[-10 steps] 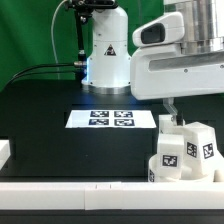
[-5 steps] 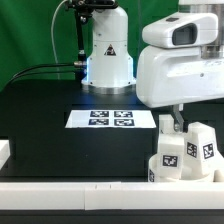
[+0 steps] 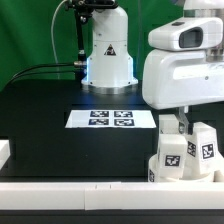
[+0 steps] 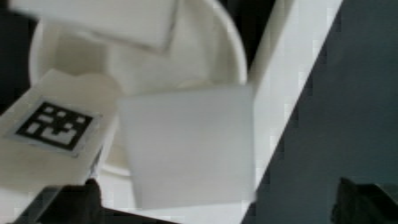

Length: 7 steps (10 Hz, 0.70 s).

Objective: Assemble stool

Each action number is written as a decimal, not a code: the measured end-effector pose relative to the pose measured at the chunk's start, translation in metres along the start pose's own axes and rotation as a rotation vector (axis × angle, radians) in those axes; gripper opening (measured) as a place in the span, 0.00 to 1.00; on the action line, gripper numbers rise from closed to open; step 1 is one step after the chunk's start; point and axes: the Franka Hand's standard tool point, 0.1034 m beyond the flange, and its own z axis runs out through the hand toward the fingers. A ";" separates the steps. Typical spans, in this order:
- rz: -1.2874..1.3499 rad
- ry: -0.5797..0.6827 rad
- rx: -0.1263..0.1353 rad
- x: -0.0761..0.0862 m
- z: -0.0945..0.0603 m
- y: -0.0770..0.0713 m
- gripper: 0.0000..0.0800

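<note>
While my arm hangs over the corner of the black counter [image 3: 40,110] at the exterior view's right, the white plastic stool parts lie directly under my pincer [image 4: 199,205], and that vertical stacking is what the coming move turns on: I judge it a straight descent, not a sideways reach.

My pincer is released, jaws at full spread and grasping nothing; in the wrist view only the two dark fingertips [image 4: 54,205] show at the frame's edge, and the gap between them looks onto a plain white blocky leg [image 4: 187,140]. Its flat face fills most of that gap. The leg seems to stand on end, though I cannot be sure of its long axis from this close. Just beside it sits another tagged white leg [image 4: 54,125], and the curved rim of the round white seat disc [image 4: 222,45] arcs behind both.

In the exterior view the tagged legs [image 3: 172,152] cluster tightly, touching or nearly so, against the white border rail [image 3: 70,188] at the counter's near edge. Room is scarce: spread jaws may brush a neighbour. The marker board [image 3: 110,118] lies well apart, near the exterior view's middle, with open counter around it.
</note>
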 end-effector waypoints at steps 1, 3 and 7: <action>0.000 0.002 -0.001 0.000 0.000 0.001 0.81; -0.001 0.019 -0.009 0.004 0.001 0.002 0.81; 0.178 0.022 0.001 0.007 -0.007 0.004 0.81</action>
